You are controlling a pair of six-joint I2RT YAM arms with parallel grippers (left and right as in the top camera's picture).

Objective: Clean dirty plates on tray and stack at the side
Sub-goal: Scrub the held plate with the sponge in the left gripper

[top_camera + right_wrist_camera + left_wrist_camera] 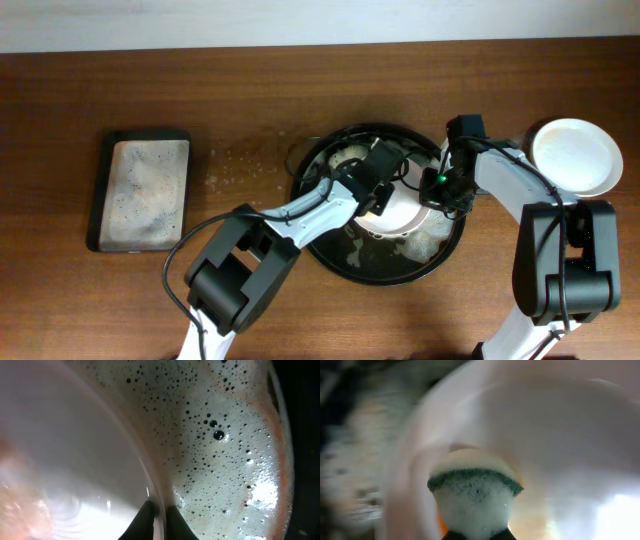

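Overhead: the black tray (400, 270) sits mid-table (300, 90) with a white plate (402, 216) inside it. The left gripper (378, 200) is over that plate and the right gripper (445, 193) is at its right edge. Another plate (575, 157) lies on the table at the far right, and a small grey tray (140, 190) at the left.

Left wrist: the left gripper is closed on a foamy sponge (475, 495), which presses on the plate (560, 435).

Right wrist: the fingers (145, 517) pinch the plate (65, 460) by its rim, beside suds (225, 435) in the tray.
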